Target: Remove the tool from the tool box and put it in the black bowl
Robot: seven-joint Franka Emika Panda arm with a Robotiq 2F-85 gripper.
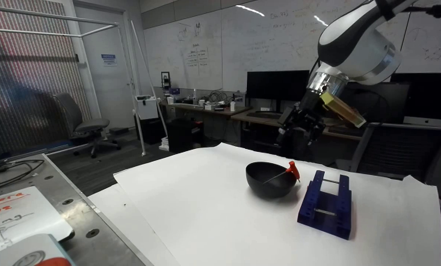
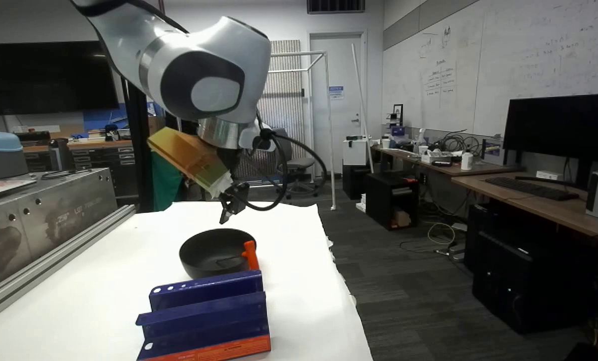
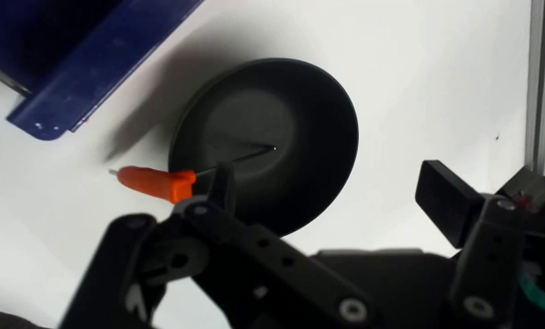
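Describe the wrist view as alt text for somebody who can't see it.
A tool sits partly inside a black bowl, its orange handle over the rim. The open gripper holds nothing; part of a blue box shows top left.

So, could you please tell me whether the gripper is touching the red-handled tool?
Apart. In an exterior view, the gripper hangs above the red-handled tool, with a plainly visible gap between them.
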